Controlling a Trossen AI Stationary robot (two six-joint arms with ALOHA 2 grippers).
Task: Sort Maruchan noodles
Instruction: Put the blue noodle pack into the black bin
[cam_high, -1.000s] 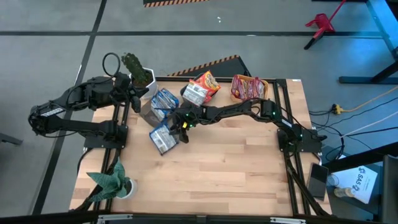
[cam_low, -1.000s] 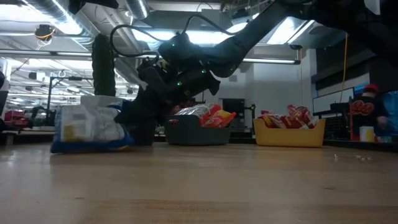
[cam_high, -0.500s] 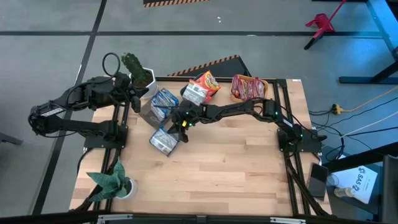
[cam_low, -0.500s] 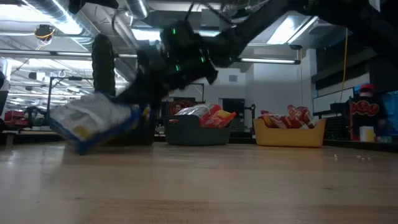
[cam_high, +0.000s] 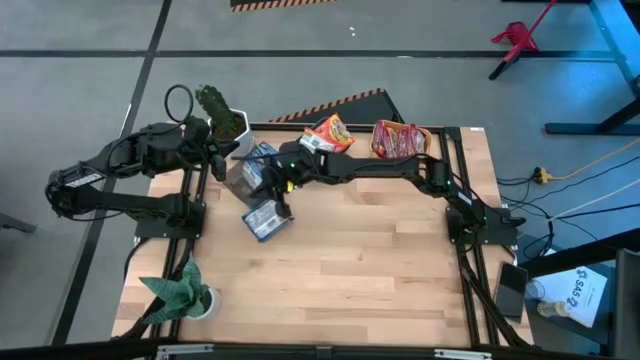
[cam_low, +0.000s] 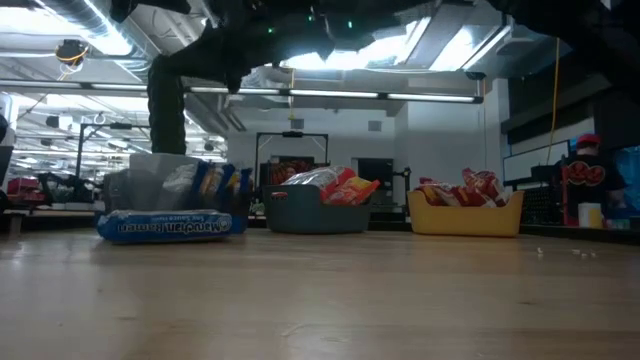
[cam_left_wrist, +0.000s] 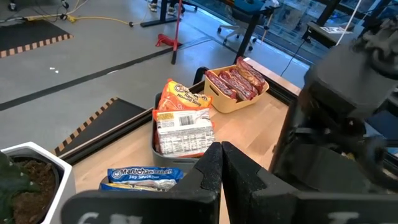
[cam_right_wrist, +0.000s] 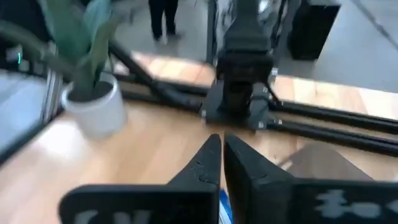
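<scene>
I am holding the right gripper above the counter, fingers together and empty. A blue packet is lying flat just beside it, outside the bins. The left gripper, fingers together, is waiting at the counter's edge. I judge the blue-packet step in hand; next calls for regrasping it toward the grey bin.

high: straight down over whole bench | low: bench-top height, level toward the room | left wrist: looks across to yellow bin | right wrist: close above bench, faces white pot | high and low share blue packet
</scene>
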